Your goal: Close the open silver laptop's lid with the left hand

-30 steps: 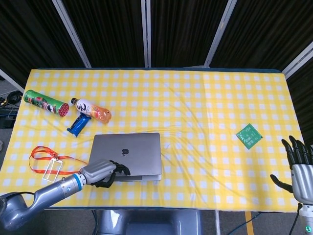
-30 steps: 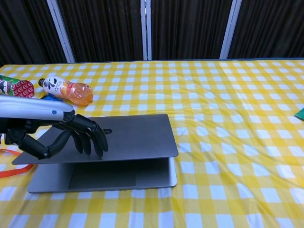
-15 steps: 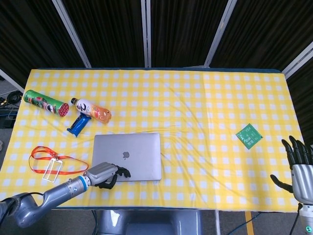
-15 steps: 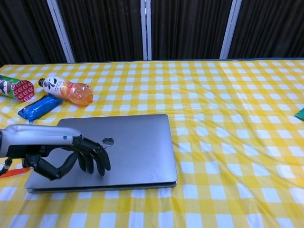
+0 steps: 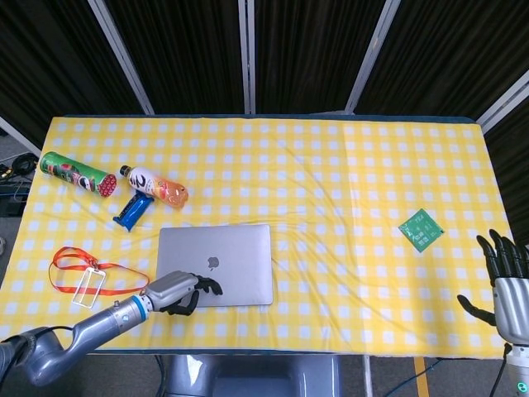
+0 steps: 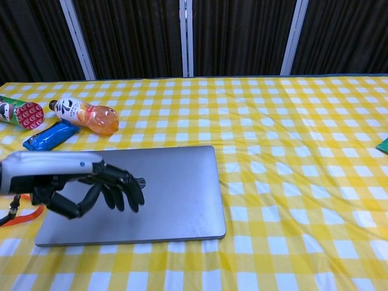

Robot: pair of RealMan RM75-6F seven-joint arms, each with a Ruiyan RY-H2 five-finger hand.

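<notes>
The silver laptop (image 5: pixel 230 255) lies with its lid flat down on the yellow checked cloth, logo facing up; the chest view shows it (image 6: pixel 179 182) with no gap left between lid and base. My left hand (image 5: pixel 183 291) is over the lid's front left part, its bent fingers (image 6: pixel 124 191) spread, pointing down at the lid and holding nothing. Whether the fingertips touch the lid I cannot tell. My right hand (image 5: pixel 504 281) stands off the table's right front corner, fingers spread upward and empty.
A green chips can (image 5: pixel 78 174), an orange drink bottle (image 5: pixel 157 188) and a blue packet (image 5: pixel 132 208) lie behind the laptop on the left. A red lanyard with a badge (image 5: pixel 83 277) lies beside my left forearm. A small green packet (image 5: pixel 419 228) sits at the right.
The lid went from slightly ajar to fully flat under my left hand. Since then the hand has risen a little over the lid. The right hand stayed put.
</notes>
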